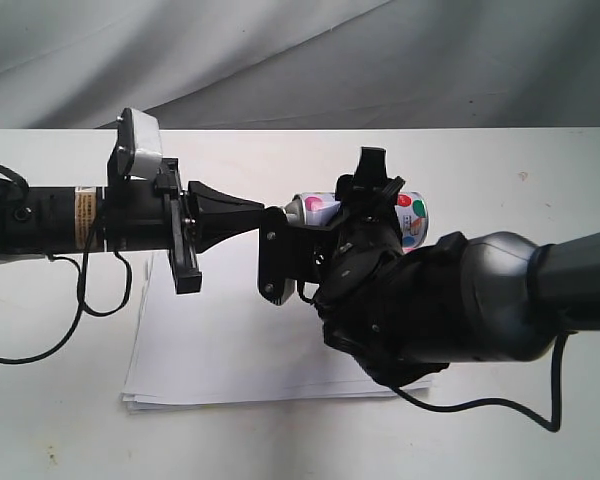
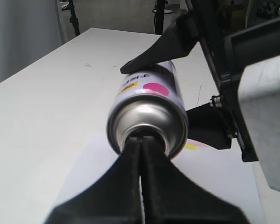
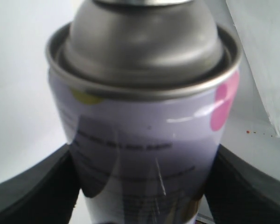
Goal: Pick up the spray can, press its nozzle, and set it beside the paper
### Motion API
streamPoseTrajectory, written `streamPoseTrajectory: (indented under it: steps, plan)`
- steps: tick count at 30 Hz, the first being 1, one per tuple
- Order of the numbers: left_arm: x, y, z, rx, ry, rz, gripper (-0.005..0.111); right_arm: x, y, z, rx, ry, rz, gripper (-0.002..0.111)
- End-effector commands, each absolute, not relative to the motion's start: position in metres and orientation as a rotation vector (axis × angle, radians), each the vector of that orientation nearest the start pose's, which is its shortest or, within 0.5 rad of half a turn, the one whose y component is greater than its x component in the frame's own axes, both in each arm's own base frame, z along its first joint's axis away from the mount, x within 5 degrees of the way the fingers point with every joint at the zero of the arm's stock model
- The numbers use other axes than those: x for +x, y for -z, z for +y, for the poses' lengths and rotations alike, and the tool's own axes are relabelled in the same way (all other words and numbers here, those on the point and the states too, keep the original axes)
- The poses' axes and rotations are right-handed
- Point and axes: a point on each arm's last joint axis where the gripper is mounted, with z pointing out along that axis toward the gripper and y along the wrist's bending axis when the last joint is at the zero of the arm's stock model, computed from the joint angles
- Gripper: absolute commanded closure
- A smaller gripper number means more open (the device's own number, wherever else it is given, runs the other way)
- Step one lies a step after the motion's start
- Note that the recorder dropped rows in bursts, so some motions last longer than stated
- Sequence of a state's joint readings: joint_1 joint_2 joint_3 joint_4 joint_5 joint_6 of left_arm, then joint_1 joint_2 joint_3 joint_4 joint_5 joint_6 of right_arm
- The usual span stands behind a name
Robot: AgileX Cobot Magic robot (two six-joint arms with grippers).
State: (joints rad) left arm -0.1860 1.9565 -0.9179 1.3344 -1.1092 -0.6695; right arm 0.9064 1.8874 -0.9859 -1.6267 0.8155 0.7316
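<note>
exterior view: the left arm enters from 9 o'clock and the right arm from 3 o'clock, and both meet near the centre of the desk (image 1: 540,165). the right pincer (image 1: 375,212) is clamped on the spray can (image 1: 316,207). the right wrist view confirms this: the black fingers (image 3: 32,191) bear against opposite flanks of the cylinder with no gap. the spray can lies horizontal in this grip, domed silver top toward 9 o'clock and base toward 3 o'clock. pink, red and green dots show on its white label. the left wrist view shows the can held clear of the surface, above the paper (image 1: 230,350). the left pincer (image 1: 263,209) has its fingers closed together, tip to tip, with nothing between them. the joined tips meet the centre of the domed top. the nozzle is hidden behind these tips, so contact with it cannot be confirmed. the paper lies flat on the desk, reaching from below the can toward 6 o'clock, with a yellow tab (image 2: 191,146) at its edge under the can. a black cable (image 1: 79,300) loops over the desk at 8 o'clock. a grey cloth (image 1: 280,60) hangs behind the desk at 12 o'clock.
</note>
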Motion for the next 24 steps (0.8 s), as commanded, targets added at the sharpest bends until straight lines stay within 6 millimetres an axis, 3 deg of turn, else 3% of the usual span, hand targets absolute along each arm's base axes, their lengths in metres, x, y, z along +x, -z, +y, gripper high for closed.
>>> streamPoseTrajectory:
  steps: [1, 6, 24]
  plan:
    - [0.326, -0.152, -0.155, 1.129, 0.957, 1.571, 0.107, 0.274, -0.177, 0.241, -1.459, 0.973, 1.607, 0.108]
    - [0.328, -0.146, -0.167, 1.15, 0.975, 1.576, 0.107, 0.274, -0.177, 0.241, -1.459, 0.973, 1.607, 0.108]
    - [0.33, -0.147, -0.168, 1.143, 0.979, 1.579, 0.107, 0.275, -0.177, 0.243, -1.476, 0.965, 1.579, 0.108]
